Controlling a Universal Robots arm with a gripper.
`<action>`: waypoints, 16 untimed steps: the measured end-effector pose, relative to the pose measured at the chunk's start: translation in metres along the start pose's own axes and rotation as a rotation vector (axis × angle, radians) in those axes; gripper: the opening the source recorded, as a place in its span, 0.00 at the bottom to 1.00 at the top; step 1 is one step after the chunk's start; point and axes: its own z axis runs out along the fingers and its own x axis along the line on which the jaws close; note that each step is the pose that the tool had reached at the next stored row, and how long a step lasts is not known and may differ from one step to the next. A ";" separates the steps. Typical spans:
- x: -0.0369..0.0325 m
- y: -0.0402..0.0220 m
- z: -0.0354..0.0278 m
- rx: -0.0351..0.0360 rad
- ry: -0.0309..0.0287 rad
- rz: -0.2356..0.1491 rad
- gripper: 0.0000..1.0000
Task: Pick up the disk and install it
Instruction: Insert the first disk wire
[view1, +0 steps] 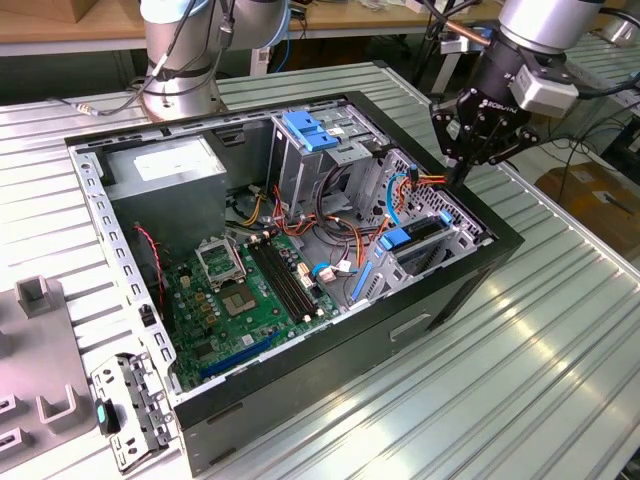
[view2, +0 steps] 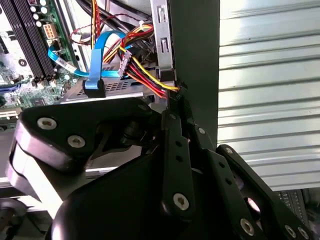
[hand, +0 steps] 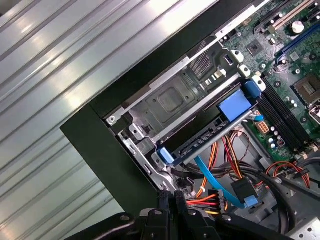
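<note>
Green motherboard (view1: 240, 300), black case (view1: 300, 385), ribbed silver table (view1: 520, 380), seemingly blue-railed disk (hand: 205, 140).

A short line of white lettering runs along the black body of the gripper (view1: 463, 172), at about two o'clock from the open computer case (view1: 300, 405) in the exterior view. At ten o'clock inside the case, the grey metal box (view1: 130, 180) carries a white sticker (view1: 172, 160) whose print is too small to make out. In the first wrist view the green motherboard (hand: 295, 65) bears tiny white markings, none legible.
</note>
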 end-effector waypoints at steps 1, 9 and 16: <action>0.0000 0.0000 0.0000 -0.0004 -0.0002 0.015 0.16; 0.0000 0.0000 0.0000 -0.0034 -0.0014 0.141 0.16; -0.0001 0.0000 0.0000 -0.0061 -0.0027 0.261 0.16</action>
